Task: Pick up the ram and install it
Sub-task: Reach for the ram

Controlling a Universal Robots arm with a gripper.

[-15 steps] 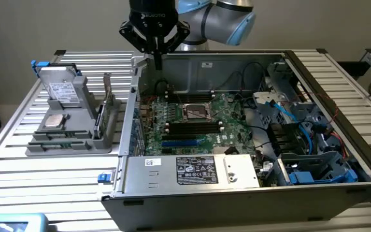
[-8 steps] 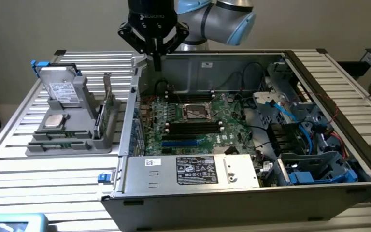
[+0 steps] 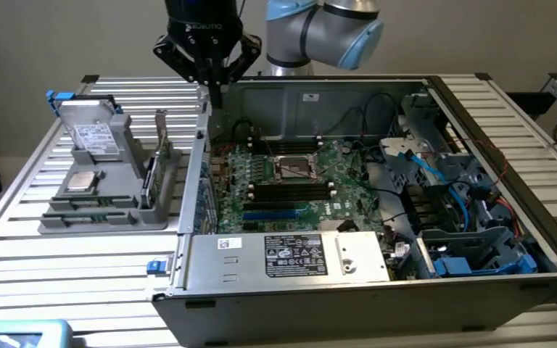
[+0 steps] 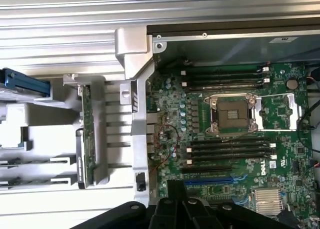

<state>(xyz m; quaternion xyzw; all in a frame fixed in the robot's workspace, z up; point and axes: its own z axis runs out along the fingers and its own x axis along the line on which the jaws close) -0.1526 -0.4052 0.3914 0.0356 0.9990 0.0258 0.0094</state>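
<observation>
The gripper (image 3: pixel 215 96) hangs in the upper left of the exterior view, fingertips pressed together with nothing between them, over the left wall of the open computer case (image 3: pixel 356 315). The ram (image 3: pixel 87 198) lies in the grey parts holder (image 3: pixel 109 222) at the exterior view's left, near the upright expansion card (image 3: pixel 162 156).

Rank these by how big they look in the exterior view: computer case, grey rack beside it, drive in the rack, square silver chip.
Largest to smallest:
computer case
grey rack
drive
square silver chip
No two look alike.
</observation>
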